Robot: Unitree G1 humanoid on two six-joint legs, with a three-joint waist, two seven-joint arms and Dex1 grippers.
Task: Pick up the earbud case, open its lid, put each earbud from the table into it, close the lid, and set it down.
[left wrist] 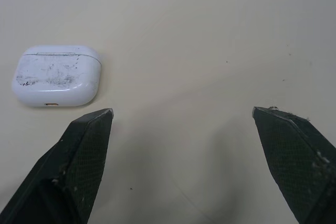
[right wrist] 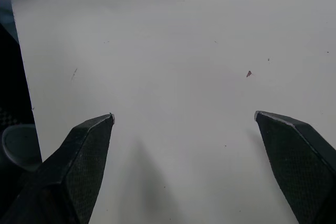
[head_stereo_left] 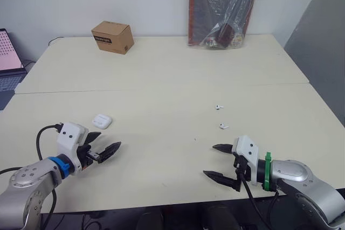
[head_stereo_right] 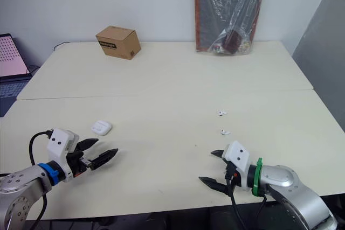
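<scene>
Left gripper (head_stereo_left: 109,139): two black tapered fingers, white housing (head_stereo_left: 73,136); behind the housing, blue collar (head_stereo_left: 58,164), black cable (head_stereo_left: 40,139), silver forearm (head_stereo_left: 26,188). Right gripper (head_stereo_left: 210,160): identical, with green collar (head_stereo_left: 267,171).

Head stereo pair: set high, facing fwd & down across the desk (head_stereo_left: 161,79). The earbud case (head_stereo_left: 101,121) is seen small, from above. Both eyes share the whole desk top w/ a slight sideways offset.
L wrist cam: low, v. close to the earbud case, aimed along the left tool (left wrist: 182,110); shares the case w/ head views.
R wrist cam: low over the desk, well apart from the earbud case, aimed along the right tool (right wrist: 184,114), desk edge in shot.
</scene>
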